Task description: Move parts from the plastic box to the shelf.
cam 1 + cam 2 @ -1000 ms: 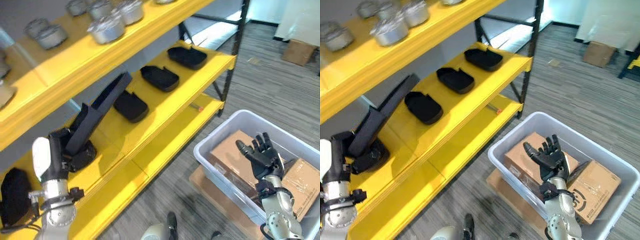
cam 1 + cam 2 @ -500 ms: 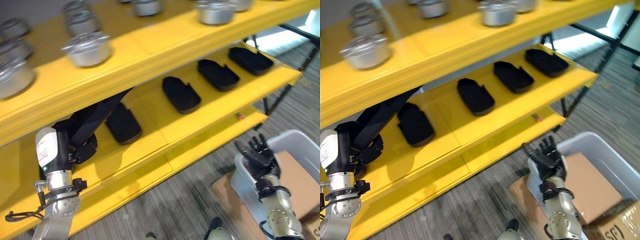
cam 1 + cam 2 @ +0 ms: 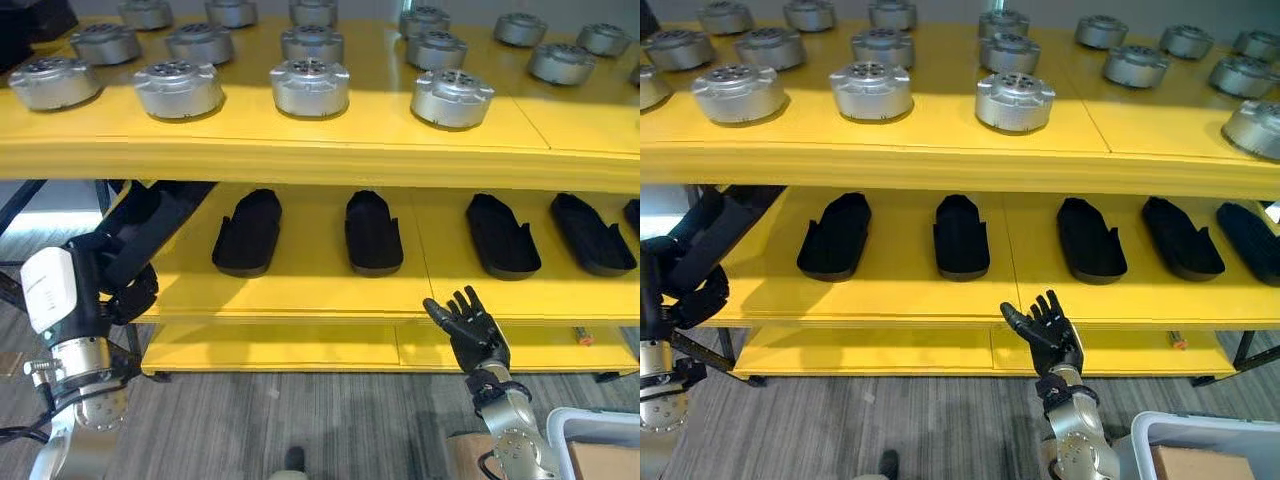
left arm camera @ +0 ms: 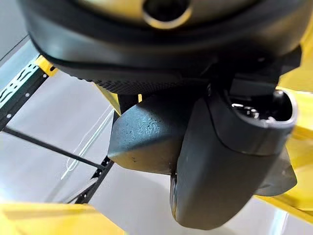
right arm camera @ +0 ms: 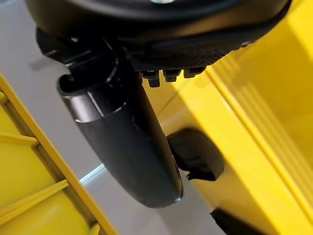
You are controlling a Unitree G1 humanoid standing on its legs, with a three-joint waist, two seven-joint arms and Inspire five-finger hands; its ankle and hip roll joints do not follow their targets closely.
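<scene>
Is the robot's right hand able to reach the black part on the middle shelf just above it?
Probably yes: the right hand is open and empty, and nothing blocks the black part.

The left hand [image 3: 118,290] grips a long black part [image 3: 160,225], whose upper end runs up behind the front lip of the top shelf [image 3: 300,158], out of sight. The fingers are buried against that part, so the grip is hard to read. Right of the open right hand [image 3: 470,325], the plastic box [image 3: 590,425] is cut by the corner, just a rim. A tiny orange speck [image 3: 585,337] sits further right, too small to identify.
</scene>
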